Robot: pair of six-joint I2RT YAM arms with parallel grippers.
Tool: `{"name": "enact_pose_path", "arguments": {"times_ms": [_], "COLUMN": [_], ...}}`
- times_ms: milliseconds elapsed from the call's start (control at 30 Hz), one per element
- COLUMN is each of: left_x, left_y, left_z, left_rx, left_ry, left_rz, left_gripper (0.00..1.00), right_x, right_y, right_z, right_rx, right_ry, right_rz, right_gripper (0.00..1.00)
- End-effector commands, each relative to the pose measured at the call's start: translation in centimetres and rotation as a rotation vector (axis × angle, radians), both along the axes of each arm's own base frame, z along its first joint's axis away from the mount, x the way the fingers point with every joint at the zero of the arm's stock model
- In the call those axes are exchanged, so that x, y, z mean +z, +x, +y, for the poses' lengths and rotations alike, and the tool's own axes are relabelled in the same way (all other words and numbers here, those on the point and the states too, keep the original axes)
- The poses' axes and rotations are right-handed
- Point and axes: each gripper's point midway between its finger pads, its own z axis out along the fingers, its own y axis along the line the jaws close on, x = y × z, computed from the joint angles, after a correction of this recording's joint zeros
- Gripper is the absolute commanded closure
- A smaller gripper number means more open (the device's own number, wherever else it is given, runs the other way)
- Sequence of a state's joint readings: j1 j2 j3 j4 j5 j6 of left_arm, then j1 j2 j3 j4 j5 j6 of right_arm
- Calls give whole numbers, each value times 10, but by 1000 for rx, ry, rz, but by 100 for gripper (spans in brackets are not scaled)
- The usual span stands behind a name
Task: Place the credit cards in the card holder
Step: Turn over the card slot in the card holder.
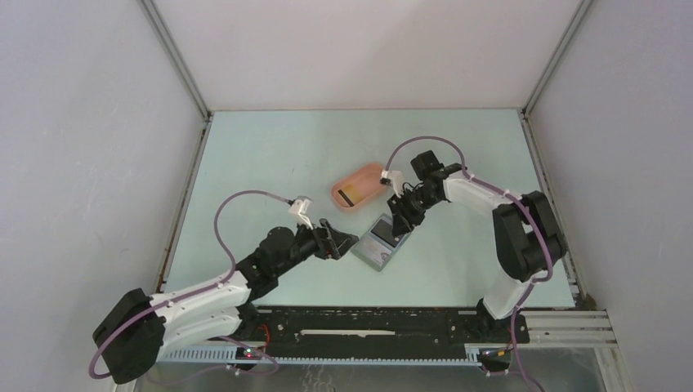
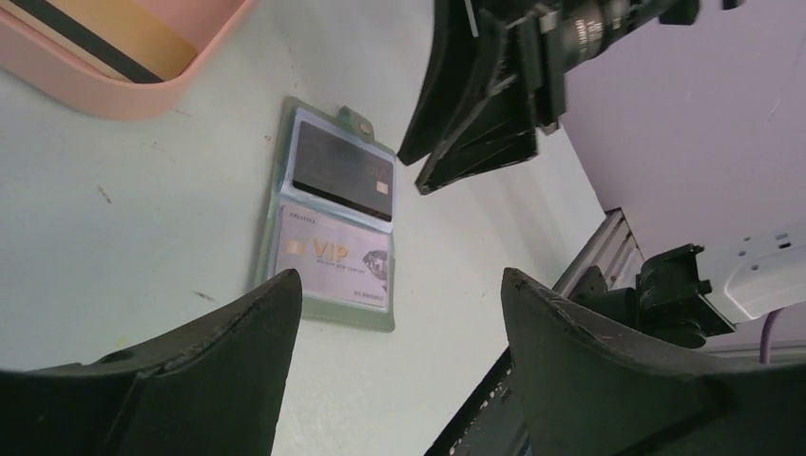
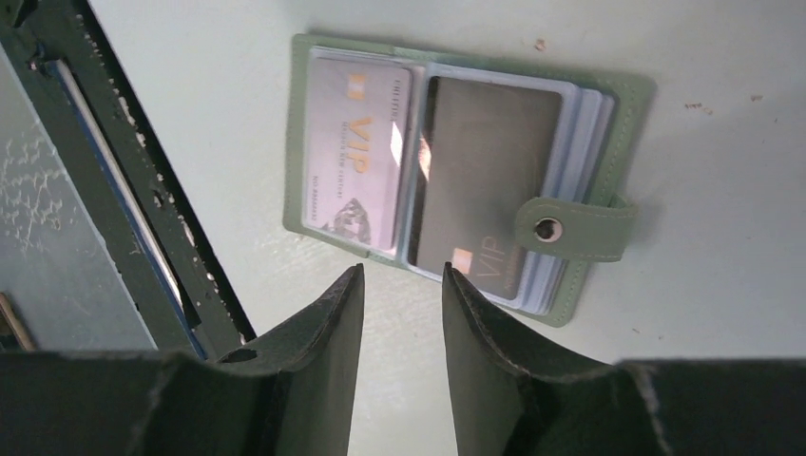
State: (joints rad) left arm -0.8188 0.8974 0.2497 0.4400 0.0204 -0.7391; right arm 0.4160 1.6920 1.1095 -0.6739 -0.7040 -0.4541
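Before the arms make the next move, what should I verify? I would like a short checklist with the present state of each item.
1. Grey-green folding card holder lies open and flat: ok.
2. Silver VIP card and dark card sit inside it: ok.
3. All cards stored: not ok; a yellowish-tan striped card lies in the pink oblong tray.
4. Left gripper open and empty: ok.
5. Right gripper empty, jaws slightly apart above the holder: ok.
6. Room inside for another card: cannot tell.
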Motion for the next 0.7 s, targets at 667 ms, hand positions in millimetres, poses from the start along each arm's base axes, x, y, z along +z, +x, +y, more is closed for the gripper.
{"name": "enact_pose_path", "arguments": {"times_ms": [667], "left_x": [-27], "left_y": [14], "left_z": [-43], "left_rx": [-58], "left_ry": [-86], "left_rz": [110], "left_gripper": [35], "right_x": [-39], "right_y": [28], "right_z": [-21], "right_rx": [-164], "right_ry": [-155], "right_rz": [128], "right_gripper": [54]}}
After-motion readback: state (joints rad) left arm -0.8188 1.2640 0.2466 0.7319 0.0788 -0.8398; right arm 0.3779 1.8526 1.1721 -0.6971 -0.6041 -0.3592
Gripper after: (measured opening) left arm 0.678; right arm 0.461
